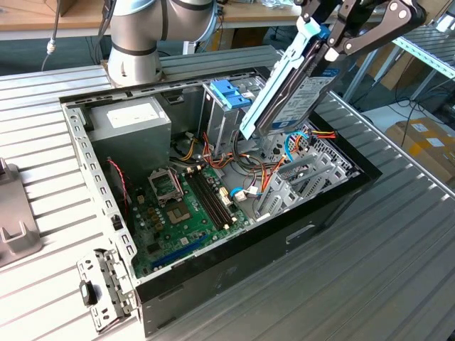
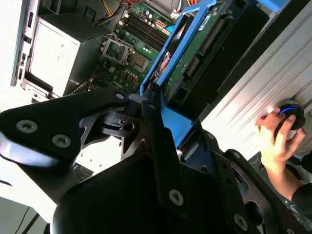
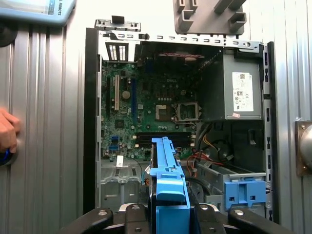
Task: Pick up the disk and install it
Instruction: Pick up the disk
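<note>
One gripper (image 1: pixel 328 44) clasps the disk (image 1: pixel 284 89) tilted above the open computer case (image 1: pixel 234 273), its white label (image 1: pixel 306 98) seemingly illegible.

The open black computer case (image 1: pixel 234 280) lies with its side off, so a reach goes in from above. The widest free well is over the flat green motherboard (image 1: pixel 186 213), which sits low. The tall grey metal power supply box (image 1: pixel 131 126) fills one corner. Beside it stands the darker-blue plastic latch piece on its grey metal cage (image 1: pixel 231 96). Loose red, orange and yellow cables (image 1: pixel 266 174) cross the gap near the cage. The thin, dark, light-blue-framed disk (image 1: pixel 295 99), clamped tilted in the black gripper (image 1: pixel 325 44), hangs over cage and cables. The ribbed metal table (image 1: pixel 384 249) is open at the exterior view's right. In the second wrist view a person's hand (image 2: pixel 273 139) rests on it beside the case.
</note>
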`<state>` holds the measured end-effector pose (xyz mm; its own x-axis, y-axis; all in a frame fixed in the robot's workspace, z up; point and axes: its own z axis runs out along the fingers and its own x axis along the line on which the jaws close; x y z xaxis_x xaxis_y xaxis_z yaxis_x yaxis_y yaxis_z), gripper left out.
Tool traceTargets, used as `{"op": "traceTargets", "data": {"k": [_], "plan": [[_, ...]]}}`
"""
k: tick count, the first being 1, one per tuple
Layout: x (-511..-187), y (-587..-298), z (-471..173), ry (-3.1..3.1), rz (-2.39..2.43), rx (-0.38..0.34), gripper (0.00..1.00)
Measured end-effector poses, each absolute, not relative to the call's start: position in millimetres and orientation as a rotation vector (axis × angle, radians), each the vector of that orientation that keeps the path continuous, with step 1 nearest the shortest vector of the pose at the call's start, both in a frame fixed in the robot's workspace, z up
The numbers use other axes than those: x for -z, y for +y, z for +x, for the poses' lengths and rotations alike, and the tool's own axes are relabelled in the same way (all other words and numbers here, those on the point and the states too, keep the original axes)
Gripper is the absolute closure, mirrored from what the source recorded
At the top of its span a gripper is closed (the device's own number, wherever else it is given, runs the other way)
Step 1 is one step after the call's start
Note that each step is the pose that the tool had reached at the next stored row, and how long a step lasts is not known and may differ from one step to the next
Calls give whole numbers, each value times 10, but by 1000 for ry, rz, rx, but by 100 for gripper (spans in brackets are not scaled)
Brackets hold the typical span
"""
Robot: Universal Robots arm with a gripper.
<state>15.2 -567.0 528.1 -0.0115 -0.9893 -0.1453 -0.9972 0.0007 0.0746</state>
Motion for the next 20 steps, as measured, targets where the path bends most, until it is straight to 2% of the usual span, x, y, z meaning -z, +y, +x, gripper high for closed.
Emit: {"op": "traceTargets", "data": {"k": [20], "plan": [[-5272,-5816,180,2186,-2172,-241,63]]}}
